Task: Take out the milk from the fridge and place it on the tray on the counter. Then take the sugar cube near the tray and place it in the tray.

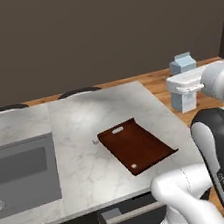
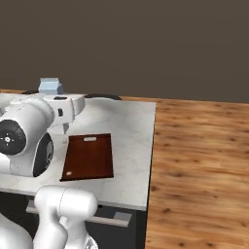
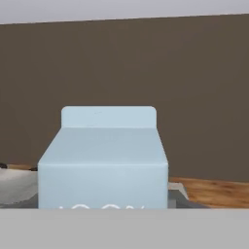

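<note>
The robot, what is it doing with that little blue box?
The robot's gripper is carrying the milk, a small pale blue carton, in the air close to the robot. The dark reddish-brown tray lies on the counter with nothing in it yet. A tiny white sugar cube sits on the stone just beside the tray's left edge, not picked up so far. The milk looks headed for the tray next.

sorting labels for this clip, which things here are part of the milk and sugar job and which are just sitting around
Part of the job:
- milk, held up in the gripper close to the robot
- tray, nothing on it
- sugar cube, just off the tray's corner
- counter

Just lying about:
- sink
- wooden floor
</note>
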